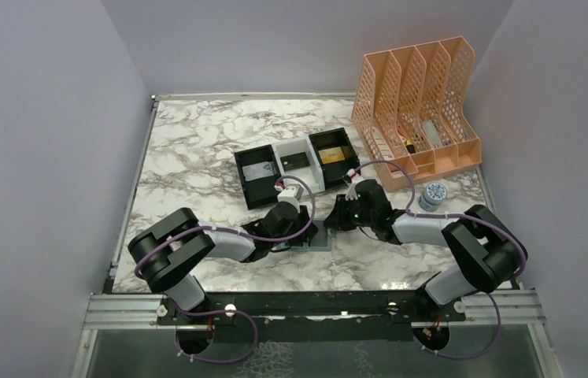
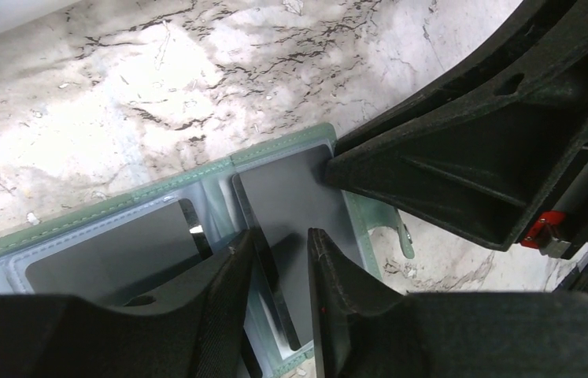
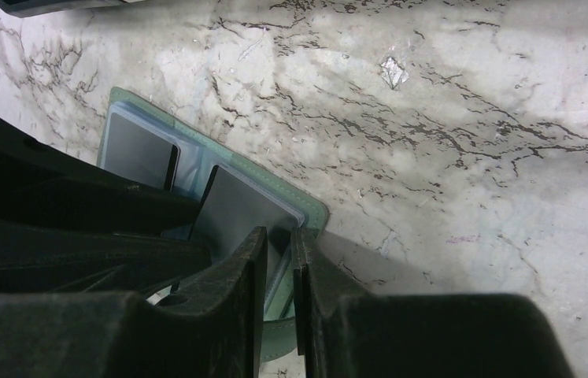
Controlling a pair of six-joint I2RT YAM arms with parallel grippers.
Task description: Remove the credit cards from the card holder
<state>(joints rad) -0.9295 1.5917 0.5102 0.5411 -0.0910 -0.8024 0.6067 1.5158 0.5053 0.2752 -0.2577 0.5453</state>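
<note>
The sage-green card holder (image 1: 322,242) lies open on the marble between the two grippers. In the left wrist view its pale blue-grey inside (image 2: 216,197) shows a dark card in each pocket: the left card (image 2: 109,256) and the right card (image 2: 286,197). My left gripper (image 2: 279,252) has its jaws a little apart astride the right card's dark exposed edge (image 2: 268,272), which lies against one finger. My right gripper (image 3: 277,252) has its jaws nearly together over the holder's edge (image 3: 318,216), with the green rim between them. Its finger (image 2: 432,150) touches the right panel.
A black-and-white three-compartment tray (image 1: 294,165) stands just behind the grippers. An orange file organizer (image 1: 416,110) is at the back right, with a small round jar (image 1: 433,194) in front of it. Walls close in the table's sides and back.
</note>
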